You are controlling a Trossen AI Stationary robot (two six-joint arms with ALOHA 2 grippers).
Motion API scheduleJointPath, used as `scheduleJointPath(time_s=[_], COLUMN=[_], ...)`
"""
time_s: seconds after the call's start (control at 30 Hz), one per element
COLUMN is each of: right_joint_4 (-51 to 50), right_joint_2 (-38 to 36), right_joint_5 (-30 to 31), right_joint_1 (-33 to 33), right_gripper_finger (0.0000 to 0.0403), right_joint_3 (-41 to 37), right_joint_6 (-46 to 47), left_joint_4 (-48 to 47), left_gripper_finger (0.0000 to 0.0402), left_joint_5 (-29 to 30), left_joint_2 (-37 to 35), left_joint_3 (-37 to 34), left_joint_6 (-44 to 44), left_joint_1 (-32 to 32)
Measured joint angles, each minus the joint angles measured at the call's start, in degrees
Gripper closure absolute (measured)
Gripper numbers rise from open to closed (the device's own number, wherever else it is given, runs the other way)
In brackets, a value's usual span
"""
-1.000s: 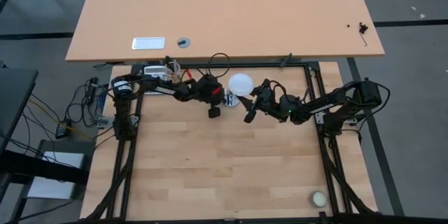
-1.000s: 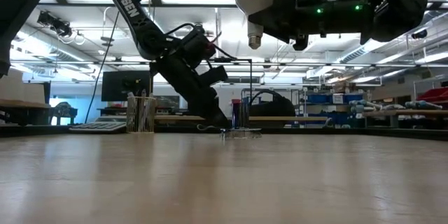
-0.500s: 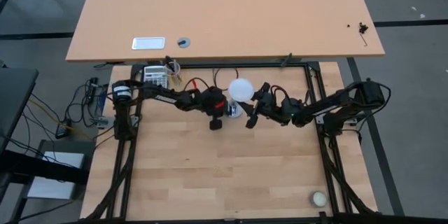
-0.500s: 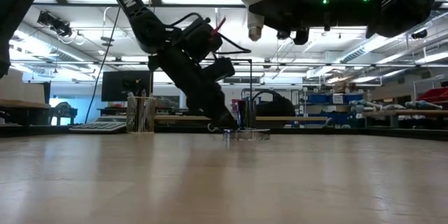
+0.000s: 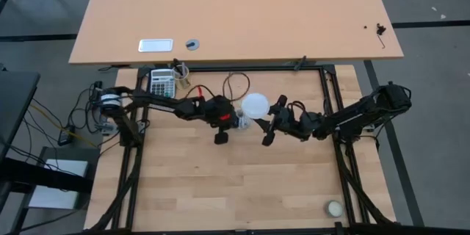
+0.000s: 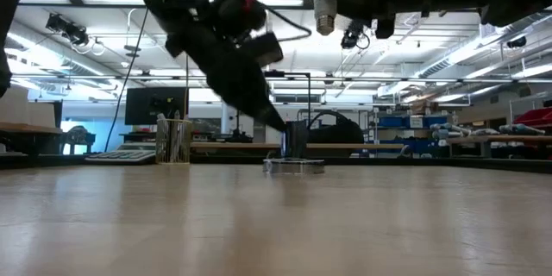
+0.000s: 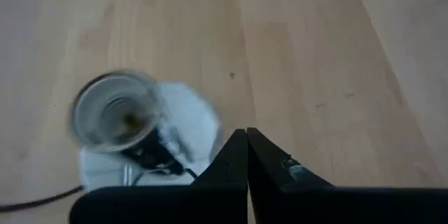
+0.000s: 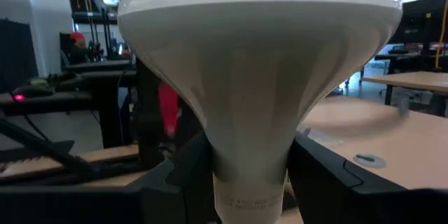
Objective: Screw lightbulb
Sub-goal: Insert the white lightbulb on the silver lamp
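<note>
Above the far middle of the tabletop (image 5: 220, 191), right end effector (image 5: 266, 117) clamped on the neck of the white frosted lightbulb with grey metal screw base (image 5: 255, 106), dark fingers (image 8: 329, 175) pressed on either side of the taper just above the base. Globe upward, screw base (image 6: 324, 22) pointing down in the low view, held clear of the wooden surface and a little to the side of the round silver socket disc with upright centre (image 6: 294, 165). Well apart vertically from the socket, nothing touching.

Just beside, left end effector (image 7: 246, 155) fully shut, empty, fingertips pressed together and angled down toward the tabletop right next to the socket (image 7: 133, 129). Open cup of the socket seen from above in the left wrist view, a dark cable trailing from its base plate. Left arm reaching in from the left side of the frame, right arm from the right side, both meeting near the far centre.

Farther out: small cream roll of tape near the right corner on the near edge, well apart from everything else. Grey calculator (image 5: 161, 82) at the far left corner of the black frame. Beyond, a larger light-brown desk (image 5: 235, 15) carrying a white rectangular plate (image 5: 156, 45).
</note>
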State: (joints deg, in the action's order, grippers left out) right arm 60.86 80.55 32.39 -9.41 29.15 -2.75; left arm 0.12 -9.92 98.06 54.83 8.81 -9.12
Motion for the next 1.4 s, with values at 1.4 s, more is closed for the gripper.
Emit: scheduleJointPath(time_s=[1.4], right_joint_4=[20.8], right_joint_2=[38.5], right_joint_5=[-10.2], right_joint_1=[20.7], right_gripper_finger=[0.0229], right_joint_3=[12.9], right_joint_6=[5.7], left_joint_4=[17.8], left_gripper_finger=[0.0401], left_joint_5=[-5.2], left_joint_2=[-28.3], left_joint_3=[-13.8], left_joint_6=[-5.0], left_joint_1=[-5.1])
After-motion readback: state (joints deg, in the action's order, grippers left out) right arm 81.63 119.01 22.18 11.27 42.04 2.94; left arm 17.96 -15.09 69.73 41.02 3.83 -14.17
